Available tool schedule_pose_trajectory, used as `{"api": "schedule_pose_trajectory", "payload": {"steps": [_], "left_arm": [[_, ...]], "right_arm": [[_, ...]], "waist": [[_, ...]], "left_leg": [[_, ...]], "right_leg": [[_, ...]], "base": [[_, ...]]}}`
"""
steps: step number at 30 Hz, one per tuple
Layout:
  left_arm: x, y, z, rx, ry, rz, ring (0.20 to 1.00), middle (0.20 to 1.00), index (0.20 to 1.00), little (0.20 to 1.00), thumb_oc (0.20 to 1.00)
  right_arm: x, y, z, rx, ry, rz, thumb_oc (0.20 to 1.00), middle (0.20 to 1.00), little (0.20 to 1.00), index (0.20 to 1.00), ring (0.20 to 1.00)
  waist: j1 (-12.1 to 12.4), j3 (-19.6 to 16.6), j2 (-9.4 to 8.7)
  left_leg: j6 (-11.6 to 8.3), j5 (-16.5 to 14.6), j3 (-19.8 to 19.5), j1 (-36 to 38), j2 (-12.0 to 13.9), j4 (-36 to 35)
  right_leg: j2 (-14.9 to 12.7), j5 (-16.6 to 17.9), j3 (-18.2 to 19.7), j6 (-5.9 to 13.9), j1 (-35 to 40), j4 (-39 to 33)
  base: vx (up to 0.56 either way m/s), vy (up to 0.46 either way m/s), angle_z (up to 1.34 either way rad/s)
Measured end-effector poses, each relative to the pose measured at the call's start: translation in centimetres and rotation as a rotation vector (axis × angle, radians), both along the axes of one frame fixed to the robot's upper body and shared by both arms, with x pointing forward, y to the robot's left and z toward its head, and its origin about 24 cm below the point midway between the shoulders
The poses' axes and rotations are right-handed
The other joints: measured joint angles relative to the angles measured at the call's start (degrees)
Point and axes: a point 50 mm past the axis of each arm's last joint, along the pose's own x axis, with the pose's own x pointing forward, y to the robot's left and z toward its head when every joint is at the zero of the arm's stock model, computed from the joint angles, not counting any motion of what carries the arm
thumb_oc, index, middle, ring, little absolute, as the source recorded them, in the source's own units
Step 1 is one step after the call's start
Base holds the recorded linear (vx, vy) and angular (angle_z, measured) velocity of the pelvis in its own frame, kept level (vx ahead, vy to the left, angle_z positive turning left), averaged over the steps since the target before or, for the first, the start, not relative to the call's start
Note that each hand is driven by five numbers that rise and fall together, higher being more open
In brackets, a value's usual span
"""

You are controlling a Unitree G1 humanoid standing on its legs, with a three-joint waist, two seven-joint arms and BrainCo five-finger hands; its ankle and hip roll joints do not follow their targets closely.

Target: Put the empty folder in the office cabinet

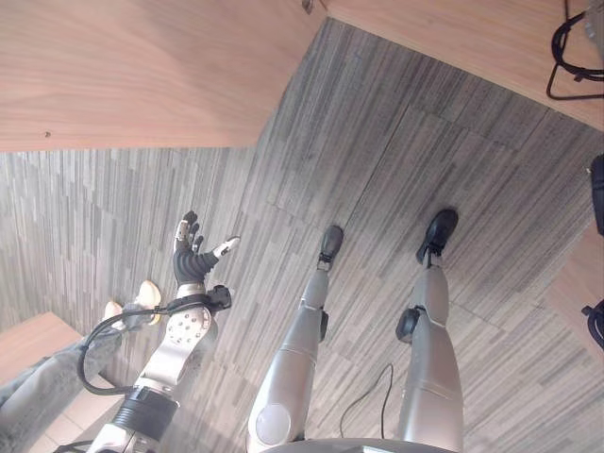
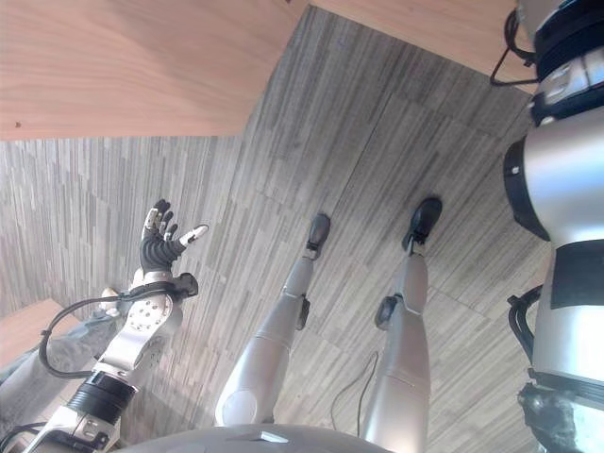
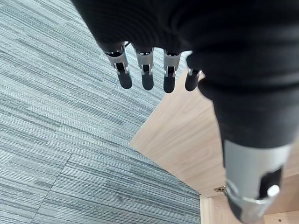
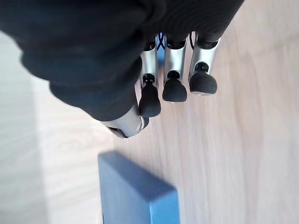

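On the pale wooden desk [image 4: 243,154] in the right wrist view lies a blue folder [image 4: 135,196], flat, one corner and a thin edge showing, its long axis running away from the fingertips toward the frame edge. Right robot hand [image 4: 175,79] hangs just above and beside it, apart from it, fingers [image 4: 174,89] curled and nearly closed with nothing between them and the thumb. Judgement: the folder sits directly ahead of the right robot hand's fingertips, so this hand is by far the nearer one; the reach is short, forward and down onto the near corner. Whether the folder is actually empty can't be told. Left robot hand [image 1: 195,253] hangs well apart, out over the grey striped floor [image 1: 396,189], fingers spread and holding nothing; its wrist view confirms straight fingers [image 3: 147,77] over floor and a wooden cabinet edge [image 3: 187,140]. Wooden cabinet panels [image 1: 142,66] stand ahead at floor level, likely the destination.
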Motion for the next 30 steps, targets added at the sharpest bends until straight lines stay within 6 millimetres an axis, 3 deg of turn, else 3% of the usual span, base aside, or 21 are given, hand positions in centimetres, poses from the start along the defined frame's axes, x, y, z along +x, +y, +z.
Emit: {"api": "schedule_pose_trajectory", "payload": {"steps": [7,13,15,20,21,24,25,27,30], "left_arm": [[0.0,0.4,0.1,0.005,-0.005,0.002,1.000,1.000,1.000,1.000,1.000],[-0.2,1.2,0.1,0.009,-0.007,0.018,1.000,1.000,1.000,1.000,1.000],[-0.3,1.2,0.0,0.010,-0.003,0.017,1.000,1.000,1.000,1.000,1.000],[-0.9,1.7,-0.2,0.038,0.010,-0.003,1.000,1.000,1.000,1.000,1.000],[-1.0,1.5,-0.1,0.037,0.006,-0.017,1.000,1.000,1.000,1.000,1.000],[-1.5,1.6,-0.2,0.039,0.014,-0.025,1.000,1.000,1.000,1.000,1.000],[-1.5,1.6,-0.2,0.039,0.014,-0.025,1.000,1.000,1.000,1.000,1.000],[-1.9,1.8,-0.6,0.056,0.037,-0.021,1.000,1.000,1.000,1.000,1.000],[-2.3,2.1,-1.0,0.077,0.054,-0.012,1.000,1.000,1.000,1.000,1.000]], "right_arm": [[0.3,5.3,-1.0,-0.225,-0.026,0.186,1.000,1.000,1.000,1.000,1.000],[-0.3,8.4,-2.1,-0.321,-0.084,0.319,1.000,1.000,1.000,1.000,1.000],[-0.6,9.3,-3.5,-0.327,-0.099,0.394,1.000,1.000,1.000,1.000,1.000],[-0.4,10.5,-9.4,-0.346,-0.038,0.543,1.000,1.000,1.000,1.000,1.000],[-0.3,10.3,-11.5,-0.335,-0.004,0.570,1.000,1.000,1.000,1.000,1.000],[-0.2,9.5,-14.7,-0.330,0.054,0.578,1.000,1.000,1.000,1.000,1.000],[-0.2,9.5,-14.7,-0.330,0.054,0.578,1.000,1.000,1.000,1.000,1.000],[0.2,8.2,-18.4,-0.311,0.144,0.559,1.000,1.000,1.000,1.000,1.000],[-0.8,6.6,-21.3,-0.238,0.158,0.550,1.000,1.000,1.000,1.000,1.000]], "waist": [[-0.21,0.01,-0.03],[-1.97,0.11,-0.59],[-2.33,0.15,-0.68],[-3.28,0.01,-2.40],[-3.76,0.03,-2.70],[-5.00,0.09,-3.29],[-5.00,0.09,-3.29],[-5.32,0.23,-4.77],[-6.31,0.66,-5.97]], "left_leg": [[-0.32,-0.23,0.72,0.37,0.73,0.00],[-0.68,-0.57,1.75,1.65,1.04,0.02],[-0.76,-0.66,2.25,2.89,1.19,-0.14],[-0.89,-1.75,3.84,6.49,1.67,-0.29],[-1.06,-1.91,3.87,7.32,1.80,-0.32],[-1.06,-1.95,3.89,8.10,1.93,-0.25],[-1.06,-1.95,3.89,8.10,1.93,-0.25],[-1.00,-2.73,5.08,8.83,1.88,0.29],[-0.77,-4.57,5.32,8.39,2.01,3.52]], "right_leg": [[0.96,0.04,0.47,0.00,-0.03,0.01],[1.47,-0.01,1.51,0.37,0.59,0.20],[1.77,-0.01,1.76,0.37,1.49,0.15],[2.59,-0.23,3.19,0.65,4.21,-0.18],[2.71,-0.65,3.24,1.09,5.01,-0.24],[2.90,-0.67,3.48,1.12,5.87,-0.24],[2.90,-0.67,3.48,1.12,5.87,-0.24],[3.18,-0.94,4.59,1.23,6.23,-0.34],[3.52,-0.55,4.96,0.88,6.86,0.27]], "base": [[-0.03,0.006,-0.06],[-0.03,0.039,-0.07],[-0.01,0.034,-0.10],[-0.03,0.045,-0.15],[-0.03,0.057,-0.04],[-0.03,0.037,0.00],[0.00,0.013,-0.08],[-0.07,0.054,-0.16],[-0.07,0.064,-0.07]]}}
